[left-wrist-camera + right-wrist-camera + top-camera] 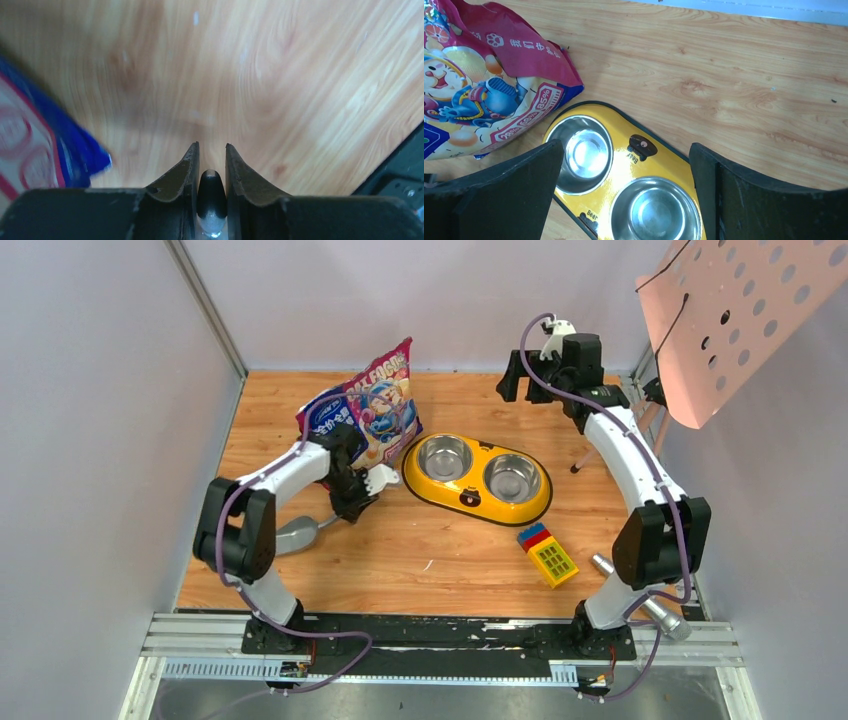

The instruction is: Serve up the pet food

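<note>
Surveying from the bottom edge of the overhead view upward: a toy block in yellow, blue and red lies right of centre, taking no part in the work. Left of it the grey scoop rests flat on the table, handle pointing up-right toward the left pincer, which is lowered over that end, evidently so the scoop can be taken up as the serving tool. In the left wrist view the jaws stand narrow and upright, with a slim dark-tipped piece, judged to be the scoop handle, filling the gap between them; the pincer is assessed as gripping the handle, though firmness cannot be confirmed. At centre the yellow feeder lies with both steel bowls bare. Just beyond it, upper left of centre, the pet food bag stands propped, its lower corner just beside the feeder; no kibble is visible, so the food is judged to be inside. Farthest, at upper right, the right pincer hangs above the feeder, jaws fully spread, holding and touching nothing.
</note>
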